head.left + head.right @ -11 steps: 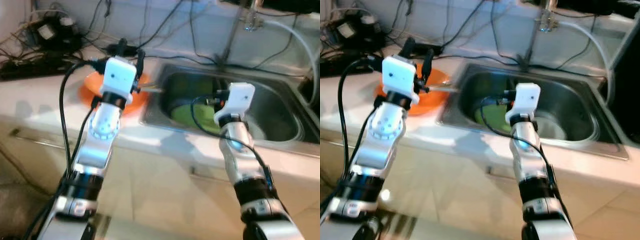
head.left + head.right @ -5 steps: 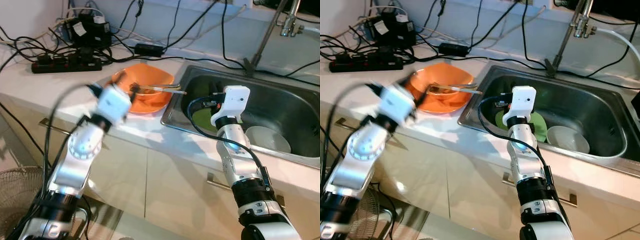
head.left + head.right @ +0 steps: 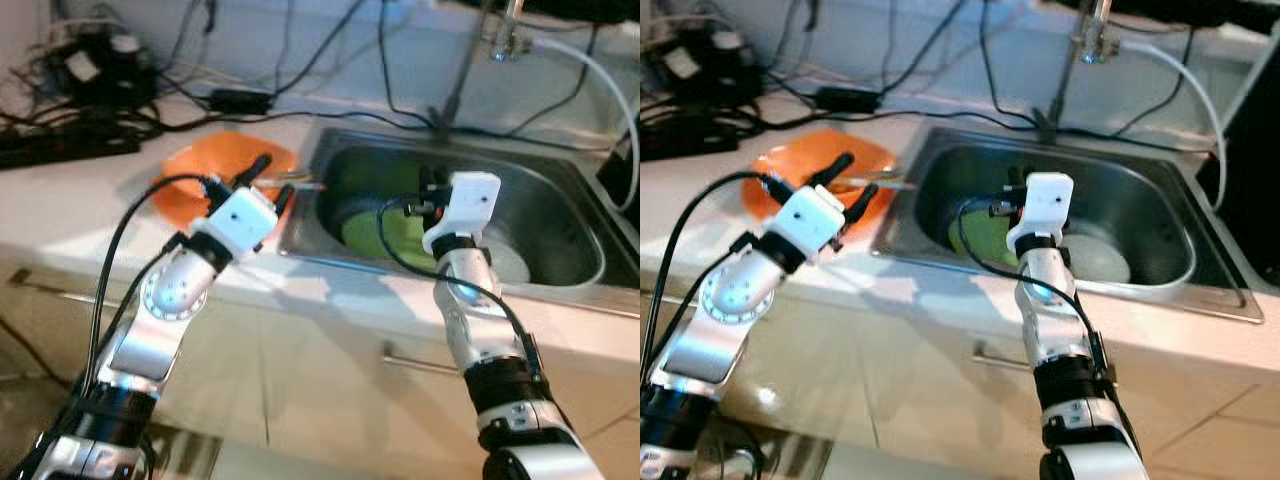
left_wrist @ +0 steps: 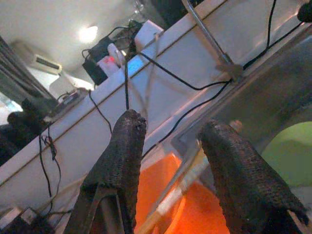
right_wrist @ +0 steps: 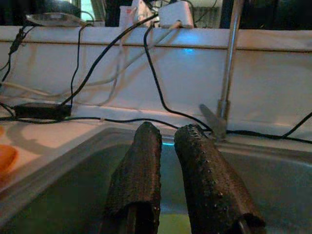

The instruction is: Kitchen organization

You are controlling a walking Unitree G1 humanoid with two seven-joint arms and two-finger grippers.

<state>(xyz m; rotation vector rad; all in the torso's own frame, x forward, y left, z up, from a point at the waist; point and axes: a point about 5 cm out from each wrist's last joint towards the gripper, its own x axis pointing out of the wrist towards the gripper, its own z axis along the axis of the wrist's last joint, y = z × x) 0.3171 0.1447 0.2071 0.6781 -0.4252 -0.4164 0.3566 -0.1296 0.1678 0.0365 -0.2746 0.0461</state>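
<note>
An orange bowl (image 3: 190, 182) sits on the white counter left of the steel sink (image 3: 548, 205), with a pale utensil (image 3: 303, 184) lying across its right rim. My left gripper (image 3: 273, 180) is open and hovers over the bowl's near right edge; in its wrist view the bowl (image 4: 163, 190) and utensil (image 4: 183, 178) lie between the spread fingers (image 4: 122, 156). A green plate (image 3: 385, 228) and a white bowl (image 3: 512, 264) lie in the sink. My right gripper (image 3: 428, 186) hangs above the green plate, its fingers (image 5: 141, 165) shut and holding nothing.
A faucet (image 3: 468, 72) rises behind the sink, and a white hose (image 3: 602, 85) curves at the right. Black cables, a power strip (image 3: 70, 146) and adapters clutter the counter's back left. Cabinet fronts with a handle (image 3: 420, 362) lie below the counter edge.
The camera has swung about. My left gripper, higher up a moment ago, has come down over the orange bowl's rim. The right gripper stays over the sink.
</note>
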